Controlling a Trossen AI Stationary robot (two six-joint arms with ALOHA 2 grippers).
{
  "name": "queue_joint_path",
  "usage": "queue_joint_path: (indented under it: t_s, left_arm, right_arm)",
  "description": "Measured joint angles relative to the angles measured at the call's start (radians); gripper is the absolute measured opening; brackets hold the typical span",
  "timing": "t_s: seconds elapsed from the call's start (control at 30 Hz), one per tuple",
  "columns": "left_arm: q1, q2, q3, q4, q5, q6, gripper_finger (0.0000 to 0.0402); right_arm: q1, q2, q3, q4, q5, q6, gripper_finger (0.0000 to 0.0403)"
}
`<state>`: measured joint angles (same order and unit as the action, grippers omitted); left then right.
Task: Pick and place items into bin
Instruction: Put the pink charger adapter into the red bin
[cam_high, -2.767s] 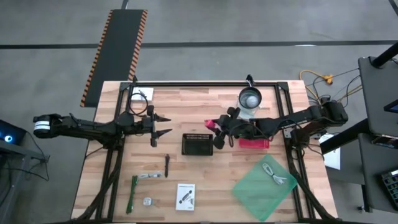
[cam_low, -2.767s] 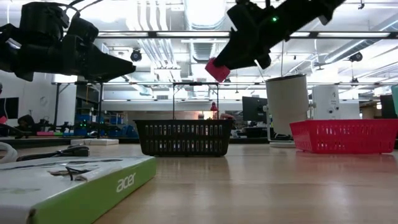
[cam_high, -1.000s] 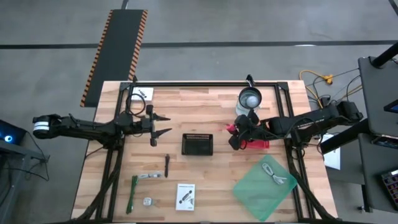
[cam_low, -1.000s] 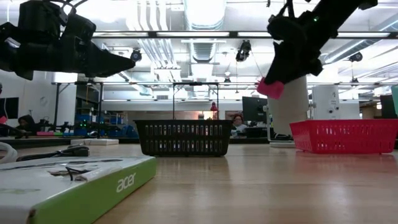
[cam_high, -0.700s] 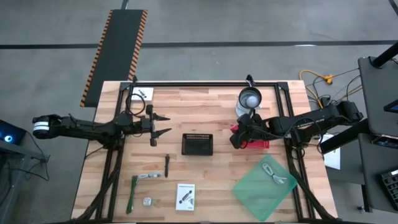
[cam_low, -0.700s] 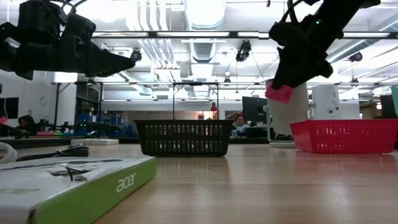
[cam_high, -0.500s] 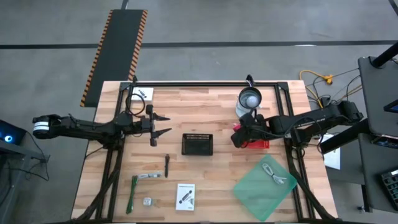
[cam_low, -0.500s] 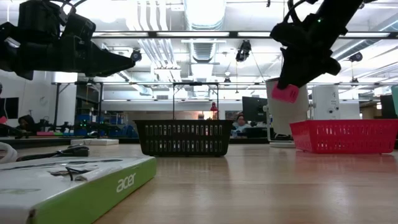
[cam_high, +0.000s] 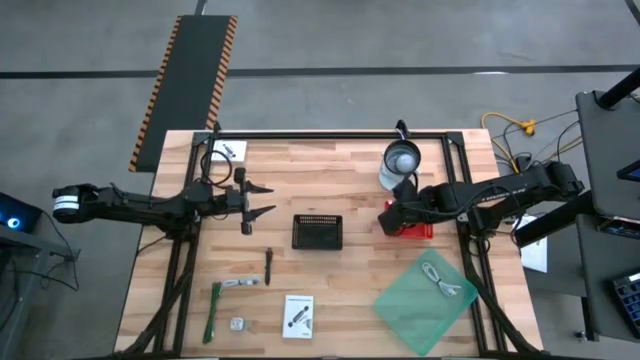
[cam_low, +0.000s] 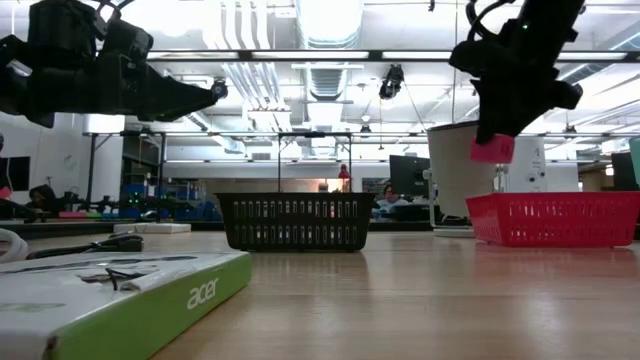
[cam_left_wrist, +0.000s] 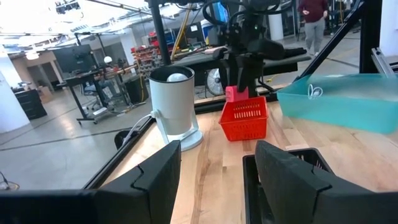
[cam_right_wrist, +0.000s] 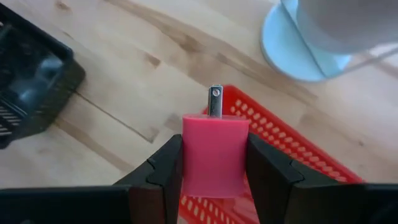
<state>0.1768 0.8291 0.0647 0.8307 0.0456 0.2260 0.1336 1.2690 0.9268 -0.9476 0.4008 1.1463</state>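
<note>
While the pink plug adapter (cam_right_wrist: 214, 154) is clamped between the right gripper (cam_right_wrist: 214, 163) fingers, prong pointing forward, the red basket (cam_right_wrist: 267, 130) is seen directly below, at its near edge. Left gripper (cam_high: 262, 199) is held open, empty, well apart.

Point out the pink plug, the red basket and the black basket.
pink plug (cam_right_wrist: 214, 154): right wrist view, middle of its body.
red basket (cam_low: 556, 220): low view, front wall.
black basket (cam_high: 317, 232): high view, its rim.
</note>
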Motion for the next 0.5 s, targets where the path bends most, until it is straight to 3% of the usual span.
queue_joint_path:
  t_s: [0.5]
  left_arm:
    - [0.000, 0.001, 0.000, 0.000, 0.000, 0.000, 0.0192]
  right_arm:
    - [-0.001, 0.000, 0.000, -0.095, -0.088, 0.140, 0.0128]
